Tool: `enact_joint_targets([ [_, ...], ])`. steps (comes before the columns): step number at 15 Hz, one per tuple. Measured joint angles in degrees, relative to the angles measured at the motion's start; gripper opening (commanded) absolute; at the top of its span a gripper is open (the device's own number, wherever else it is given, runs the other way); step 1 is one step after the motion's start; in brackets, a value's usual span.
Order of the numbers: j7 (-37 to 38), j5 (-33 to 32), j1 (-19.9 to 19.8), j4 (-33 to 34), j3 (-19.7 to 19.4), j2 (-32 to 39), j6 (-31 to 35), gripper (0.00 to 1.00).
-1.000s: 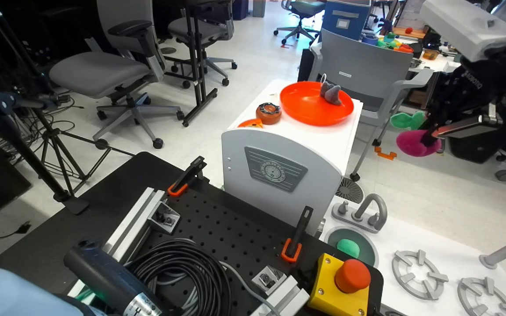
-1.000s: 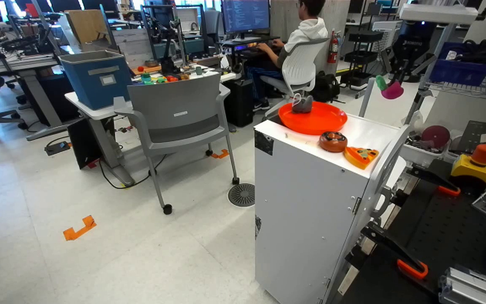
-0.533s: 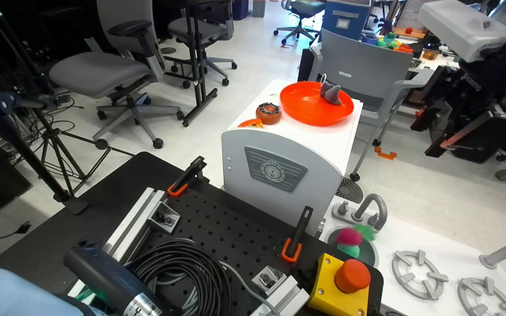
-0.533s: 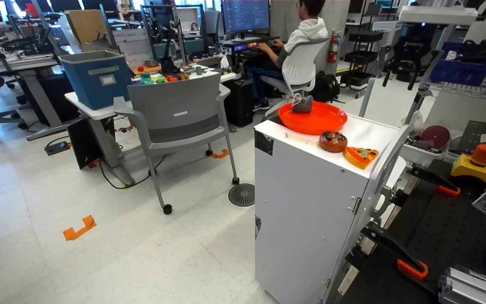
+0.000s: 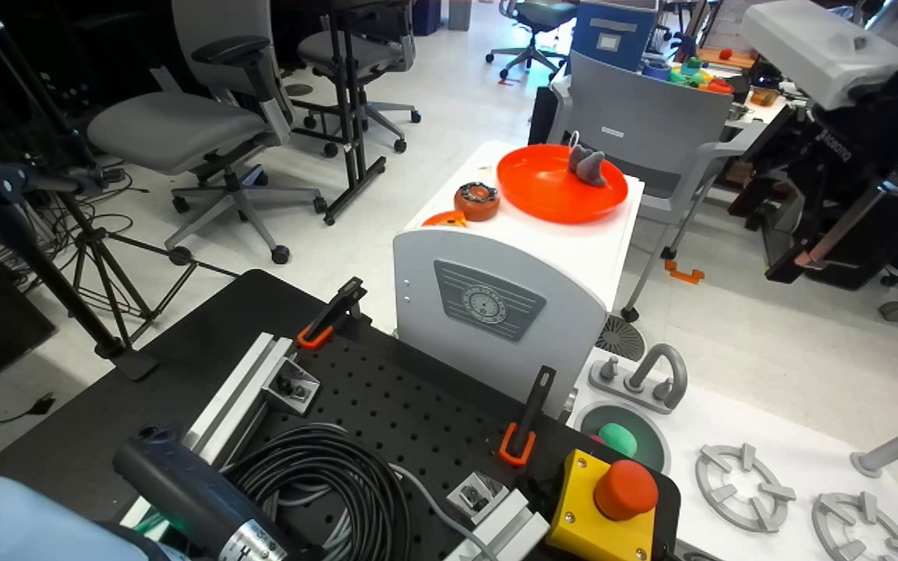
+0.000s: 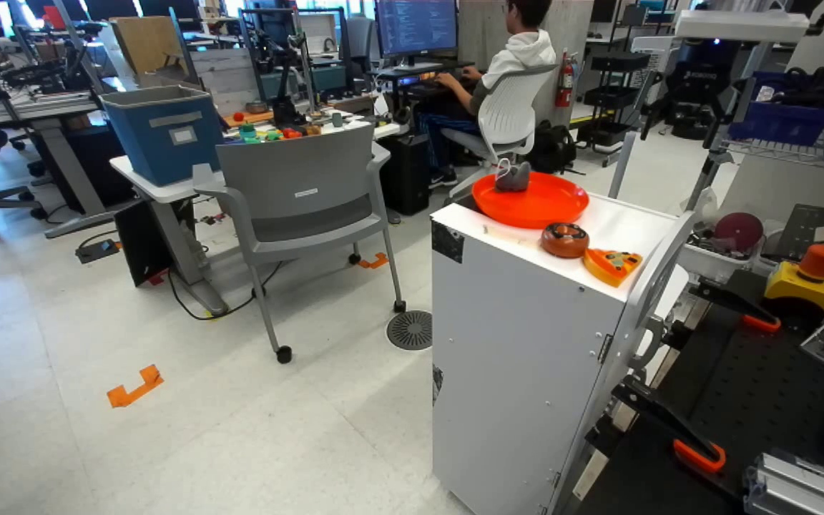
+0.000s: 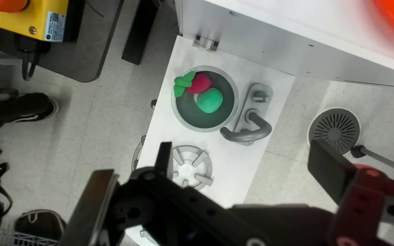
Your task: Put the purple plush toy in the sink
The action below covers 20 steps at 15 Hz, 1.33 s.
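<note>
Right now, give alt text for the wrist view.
A purple plush toy lies beside a rounded green object in a round gray sink, the toy's leaves over the rim. The empty gripper stands open in the foreground.

The purple plush toy point(image 7: 200, 83) has a soft, matt, cloth-like skin; the green lump point(image 7: 210, 100) looks smooth and matt, its material unclear. The sink point(image 7: 197, 120) appears to be dull plastic, the tap point(image 7: 249, 136) smooth with a faint sheen. The table point(image 7: 231, 164) is smooth. The orange bowl point(image 5: 550, 191) looks like smooth plastic, the brown doughnut point(image 6: 563, 242) hard and glossy. The gripper point(image 7: 246, 162) is mostly matt black; the rails point(image 5: 240, 389) are bare metal, satin-finished.
</note>
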Motion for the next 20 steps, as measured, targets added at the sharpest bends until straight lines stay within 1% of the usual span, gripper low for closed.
enact_joint_targets([
  [4,-1.31,0.05,0.64,0.00,0.20,0.00,-0.16,1.00],
  [8,-7.63,-0.16,1.86,0.00,1.45,-0.28,-1.77,1.00],
  [9,-9.13,-1.05,2.34,-0.01,1.61,-0.38,-1.86,1.00],
  [16,-16.05,-15.07,5.28,-0.28,1.88,-0.48,-1.47,1.00],
  [20,-22.13,-18.02,6.34,-0.29,3.87,-0.58,-0.77,1.00],
])
